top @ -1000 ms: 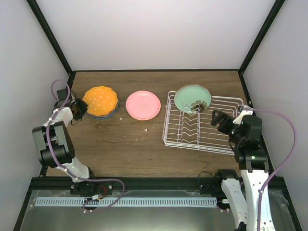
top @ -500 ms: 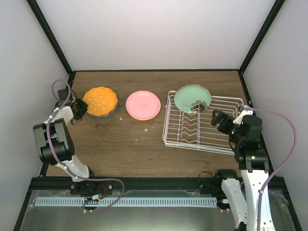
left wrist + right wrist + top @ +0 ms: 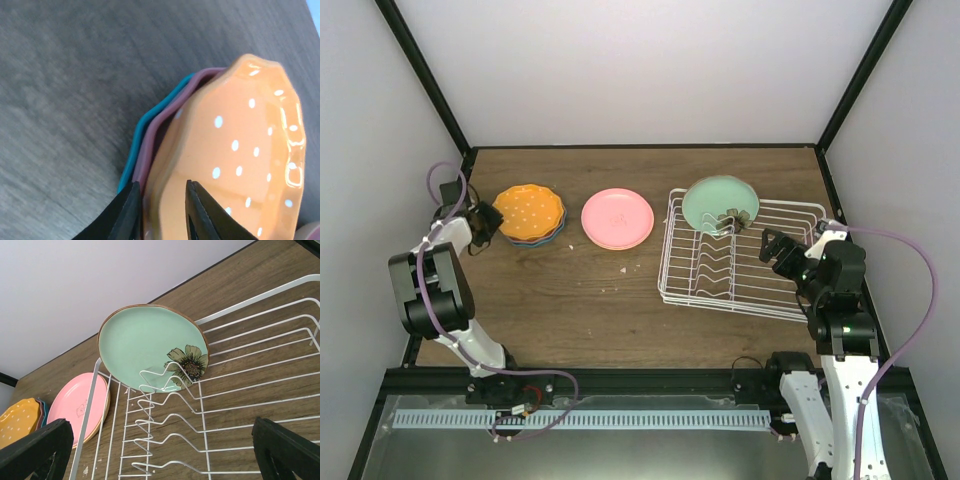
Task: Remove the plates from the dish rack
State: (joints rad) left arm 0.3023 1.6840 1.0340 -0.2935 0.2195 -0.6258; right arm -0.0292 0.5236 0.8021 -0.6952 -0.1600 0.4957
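The mint green plate with a dark flower mark stands upright at the far end of the white wire dish rack; the right wrist view shows both the plate and the rack. My right gripper hovers over the rack's right part, wide open and empty. The dotted orange plate tops a stack on maroon and teal plates. My left gripper is open, its jaws either side of the orange plate's left rim. The pink plate lies flat on a tan-rimmed plate.
The stack and the pink plate lie on the wooden table left of the rack. A few crumbs lie on the near side of the pink plate. Black frame posts and white walls close in the table on three sides.
The left gripper has shifted very slightly toward the far side, and the orange plate very slightly toward the near side. The right arm and the mint plate have not moved.
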